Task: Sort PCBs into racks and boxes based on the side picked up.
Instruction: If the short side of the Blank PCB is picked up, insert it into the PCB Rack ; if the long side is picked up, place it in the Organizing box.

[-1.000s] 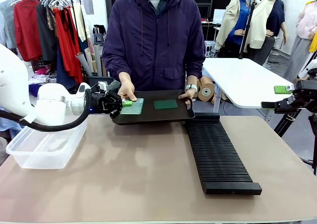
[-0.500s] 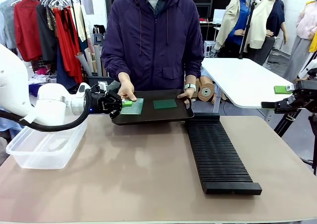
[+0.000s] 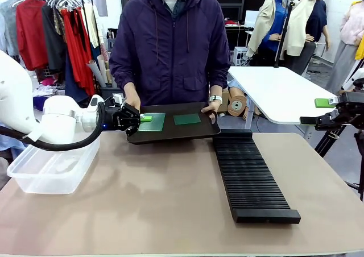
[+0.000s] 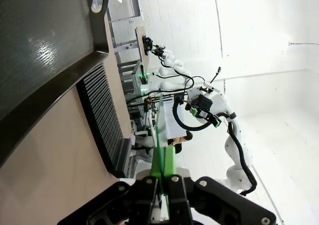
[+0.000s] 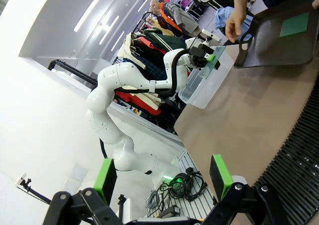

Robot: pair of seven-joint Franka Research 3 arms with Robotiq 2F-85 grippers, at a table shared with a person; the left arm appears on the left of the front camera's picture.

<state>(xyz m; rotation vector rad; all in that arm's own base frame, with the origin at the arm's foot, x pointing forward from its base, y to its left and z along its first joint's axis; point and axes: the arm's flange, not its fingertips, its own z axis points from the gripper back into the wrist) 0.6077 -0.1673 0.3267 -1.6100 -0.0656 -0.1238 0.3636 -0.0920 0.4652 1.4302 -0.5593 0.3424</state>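
My left gripper (image 3: 142, 119) is shut on the near left edge of a pale green PCB (image 3: 154, 121), held flat in front of the black tray (image 3: 170, 133) that the person holds by both handles. In the left wrist view the gripper (image 4: 162, 161) pinches that PCB (image 4: 159, 128) edge-on. A darker PCB (image 3: 187, 119) lies on the tray. The long black rack (image 3: 250, 174) lies on the table right of centre. The clear box (image 3: 51, 167) stands at the left under my left arm. My right gripper (image 3: 316, 111) hangs open at the far right, its jaws (image 5: 162, 180) wide with nothing between them.
The person stands at the far edge, hands (image 3: 132, 103) on the tray's handles. A white side table (image 3: 278, 92) stands behind at the right. The brown tabletop (image 3: 159, 194) between box and rack is bare. In the right wrist view the tray (image 5: 269, 46) carries one PCB (image 5: 294, 25).
The person's hand has left the pale PCB and gone to the tray's left handle. The tray has shifted slightly left and back. My left gripper stays shut on the board.
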